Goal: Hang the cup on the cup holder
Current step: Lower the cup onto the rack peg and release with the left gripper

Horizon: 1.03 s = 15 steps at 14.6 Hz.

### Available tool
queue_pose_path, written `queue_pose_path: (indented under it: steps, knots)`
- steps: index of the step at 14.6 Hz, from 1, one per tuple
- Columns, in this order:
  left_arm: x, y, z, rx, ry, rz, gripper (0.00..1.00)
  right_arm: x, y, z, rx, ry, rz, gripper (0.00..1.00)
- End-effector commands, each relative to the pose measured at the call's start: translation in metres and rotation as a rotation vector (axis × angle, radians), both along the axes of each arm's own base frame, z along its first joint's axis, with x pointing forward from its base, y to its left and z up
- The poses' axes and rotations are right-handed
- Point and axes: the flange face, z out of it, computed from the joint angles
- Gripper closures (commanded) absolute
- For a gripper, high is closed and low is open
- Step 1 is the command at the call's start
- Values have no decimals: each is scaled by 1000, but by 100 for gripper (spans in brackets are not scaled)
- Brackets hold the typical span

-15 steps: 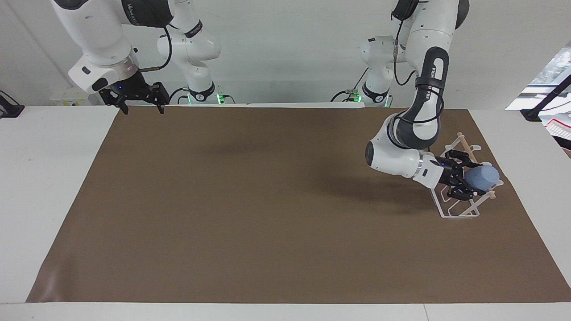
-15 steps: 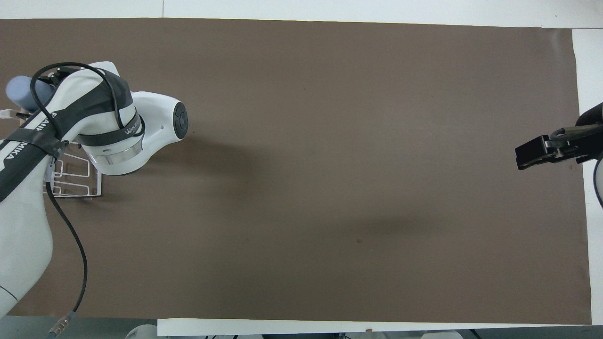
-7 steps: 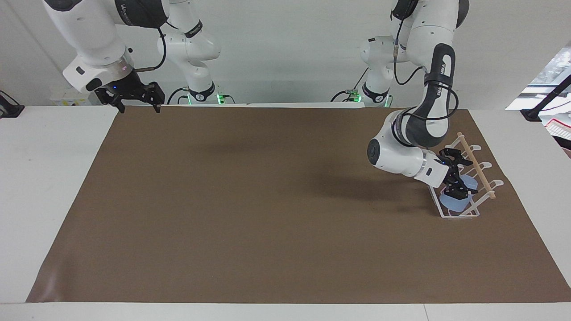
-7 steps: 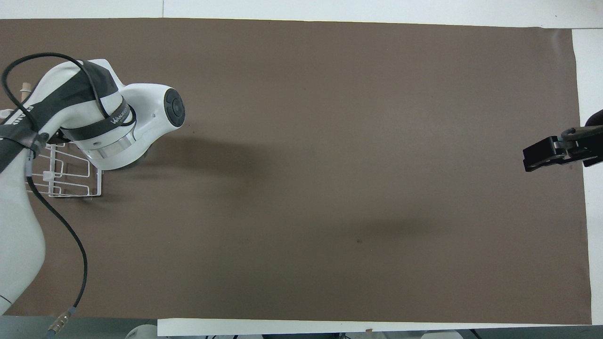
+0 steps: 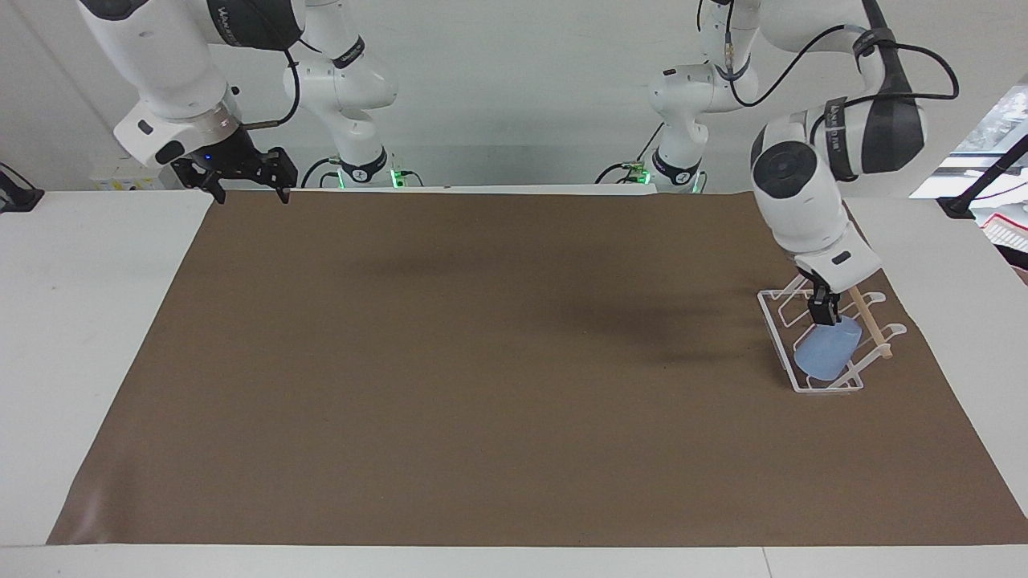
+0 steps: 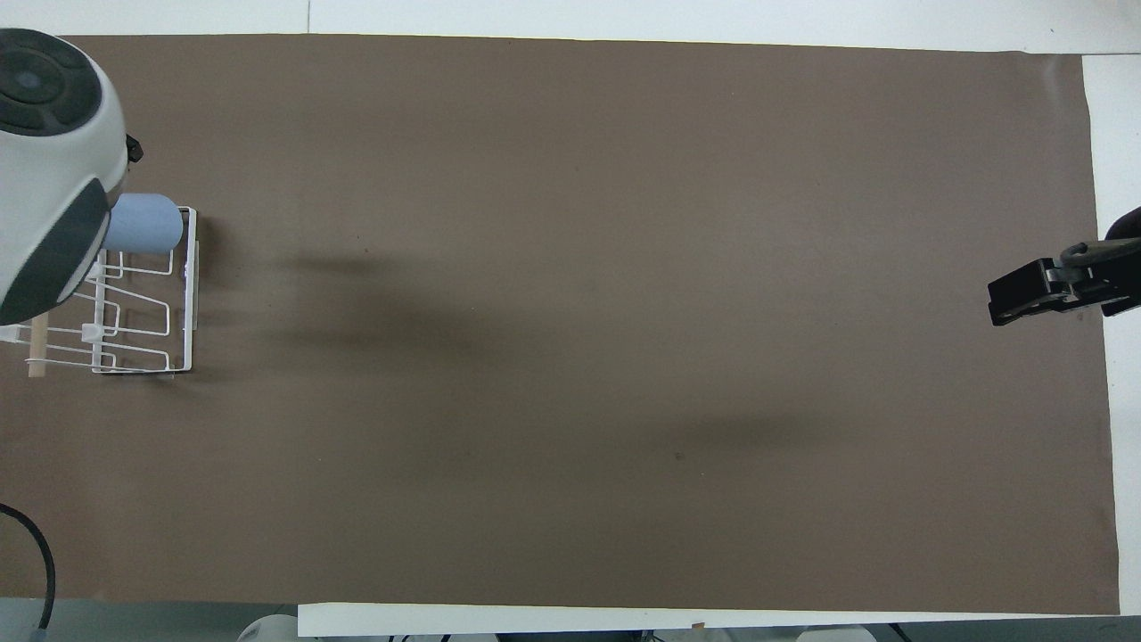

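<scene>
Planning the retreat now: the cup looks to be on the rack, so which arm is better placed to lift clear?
Left. Its pincer sits open just above the cup on the cup holder; the right pincer waits at the table's other end.

A robotics lab, by all signs. Two white Franka arms (image 5: 811,185) bolted at the edge of a plain white table (image 5: 88,337), green status lights glowing at their bases. A brown mat (image 5: 482,369) spread flat as a work surface. Bare white wall, loose black cabling along the arms, cameras mounted high on both ends. Only props: a small white wire cup holder (image 5: 811,384) and a light-blue cup (image 5: 827,353). Nothing domestic around.
</scene>
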Motion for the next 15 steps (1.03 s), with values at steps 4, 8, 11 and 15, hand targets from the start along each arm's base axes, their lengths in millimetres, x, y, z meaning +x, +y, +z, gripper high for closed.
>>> queue_pose_path:
  steps: [4,8,11,15]
  knots:
    - [-21,13,38,-298,196,-302,0,-2,0,3,24,8,16,1]
    - [-40,16,55,-388,348,-592,0,-2,0,3,24,8,16,1]
    - [-48,17,81,-376,425,-832,0,-2,0,3,24,8,16,1]
    - [-45,15,105,-441,417,-963,0,-2,0,3,24,6,16,1]
